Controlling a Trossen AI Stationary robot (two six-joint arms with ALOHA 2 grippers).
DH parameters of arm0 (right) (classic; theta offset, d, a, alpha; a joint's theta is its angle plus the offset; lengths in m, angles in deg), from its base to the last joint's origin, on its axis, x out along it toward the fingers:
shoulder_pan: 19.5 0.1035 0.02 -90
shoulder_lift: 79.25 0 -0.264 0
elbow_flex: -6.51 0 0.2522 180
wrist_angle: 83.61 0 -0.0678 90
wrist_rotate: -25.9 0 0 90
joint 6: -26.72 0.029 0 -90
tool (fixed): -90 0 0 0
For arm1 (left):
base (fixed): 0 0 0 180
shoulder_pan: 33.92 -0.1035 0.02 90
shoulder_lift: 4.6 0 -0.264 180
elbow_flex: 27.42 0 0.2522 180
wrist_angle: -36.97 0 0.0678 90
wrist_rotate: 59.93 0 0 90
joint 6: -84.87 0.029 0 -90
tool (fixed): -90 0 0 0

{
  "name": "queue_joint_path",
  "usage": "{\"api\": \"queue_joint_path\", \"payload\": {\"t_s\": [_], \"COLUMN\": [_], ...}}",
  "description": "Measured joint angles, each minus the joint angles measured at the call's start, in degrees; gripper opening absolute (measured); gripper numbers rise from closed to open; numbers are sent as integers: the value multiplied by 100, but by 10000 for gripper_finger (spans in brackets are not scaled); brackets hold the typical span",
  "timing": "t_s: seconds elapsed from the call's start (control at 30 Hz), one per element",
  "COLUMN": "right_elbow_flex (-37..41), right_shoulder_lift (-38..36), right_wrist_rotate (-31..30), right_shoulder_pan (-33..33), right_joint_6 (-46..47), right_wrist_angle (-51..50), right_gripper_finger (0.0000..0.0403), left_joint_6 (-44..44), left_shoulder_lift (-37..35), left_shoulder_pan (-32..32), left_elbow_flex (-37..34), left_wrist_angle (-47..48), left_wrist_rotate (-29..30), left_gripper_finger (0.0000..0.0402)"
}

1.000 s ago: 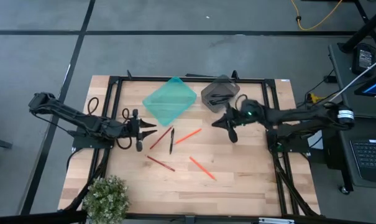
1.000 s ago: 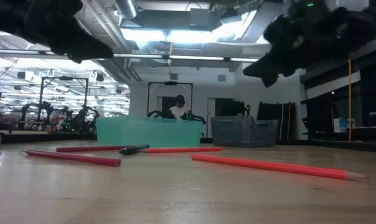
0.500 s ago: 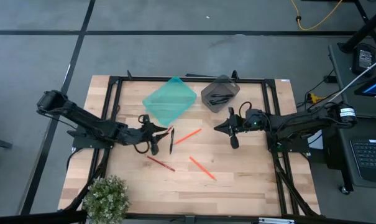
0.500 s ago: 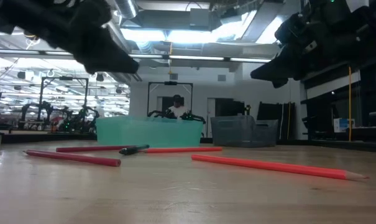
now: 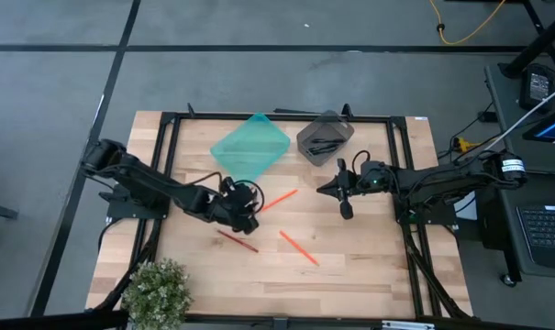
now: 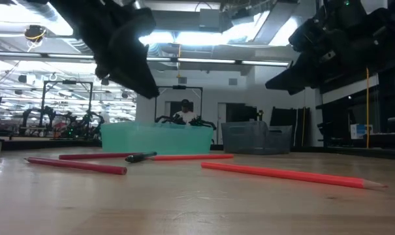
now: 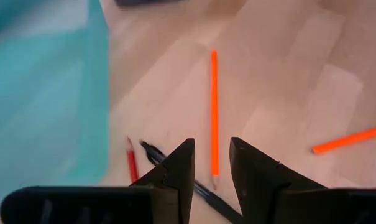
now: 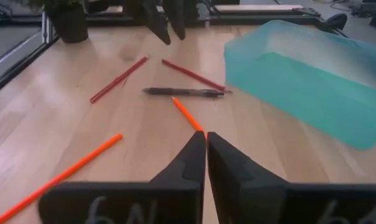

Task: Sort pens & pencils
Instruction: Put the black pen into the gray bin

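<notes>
My left gripper [image 5: 245,205] [image 7: 211,167] is open and hovers above the table's middle, fingers pointing down. Below it lie a black pen [image 7: 175,171] [image 6: 140,156], a red pencil [image 7: 132,165] and an orange pencil [image 7: 214,112] [image 5: 277,200]. The low view shows it well above them [image 6: 128,62]. A second red pencil [image 5: 237,241] and a second orange one [image 5: 298,247] lie nearer the near edge. More black pens [image 5: 323,144] sit in the grey bin [image 5: 337,126]. My right gripper [image 5: 337,192] [image 8: 206,146] is shut, raised right of centre.
A teal bin [image 5: 249,147] [image 6: 158,138] stands at the far middle, with the grey bin [image 6: 256,138] to its right. A potted plant [image 5: 158,289] sits at the near left corner. A black metal frame [image 5: 167,156] borders the wooden top. A person [image 6: 186,112] shows far behind.
My left gripper has travelled from the table's left side toward the right and now hangs over the black pen and the red pencil beside it. My right gripper drew back a little from the grey bin, then kept still. The pens and pencils have not moved.
</notes>
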Motion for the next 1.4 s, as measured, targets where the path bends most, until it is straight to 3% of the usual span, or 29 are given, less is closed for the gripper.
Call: {"api": "queue_joint_path", "payload": {"t_s": [0.3,0.57,1.23,1.4], "right_elbow_flex": [2,2,2,2], "right_shoulder_lift": [2,2,2,2], "right_wrist_rotate": [326,345,345,350], "right_shoulder_pan": [10,146,140,140], "right_joint_6": [-38,-210,-1172,-1289], "right_wrist_angle": [-176,-186,-218,-221], "right_gripper_finger": [19,19,19,19], "left_joint_6": [-408,-816,-2395,-2455], "left_shoulder_lift": [537,848,837,851], "left_shoulder_pan": [0,-119,-628,-729], "left_elbow_flex": [2,1,0,0], "left_wrist_angle": [-5,-99,-43,-24], "left_wrist_rotate": [-743,-806,-1196,-1294], "left_gripper_finger": [103,128,125,125]}}
